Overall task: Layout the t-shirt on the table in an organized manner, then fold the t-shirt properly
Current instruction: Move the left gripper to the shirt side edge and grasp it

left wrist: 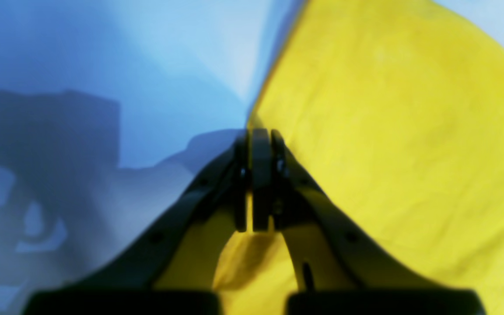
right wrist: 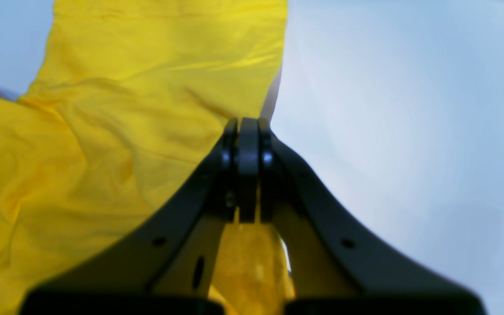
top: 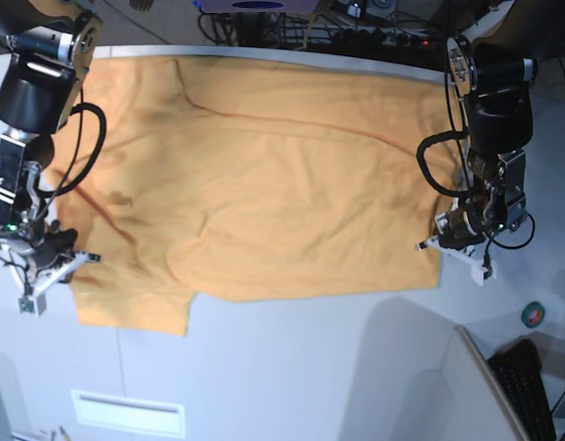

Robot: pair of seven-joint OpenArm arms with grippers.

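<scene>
"T-shirt (top: 291, 184) position, anyone? Where did it sit, and what were the grippers up to?"

"It was spread over the table (top: 264, 386), covering most of the upper and middle part of the base view. Pretty rumpled though: long creases ran across the top, and more wrinkles sat at the left. The bottom edge was uneven, with one bit poking down at lower left and another reaching toward the right."

"And the left gripper (left wrist: 259, 144)?"

"Closed up narrow on the cloth's side edge, at the right of the base view. The wrist shot was kinda blurry, but the yellow edge ran right into the fingertips."

"Same deal with the right gripper (right wrist: 247, 127)?"

"Yep, jaws together at the opposite edge, over on the left side, with fabric pinched there."

"Anything else lying around?"

"A round green thing (top: 533, 314) at lower right, near a black object (top: 525, 377). Couldn't tell what either was."
</scene>
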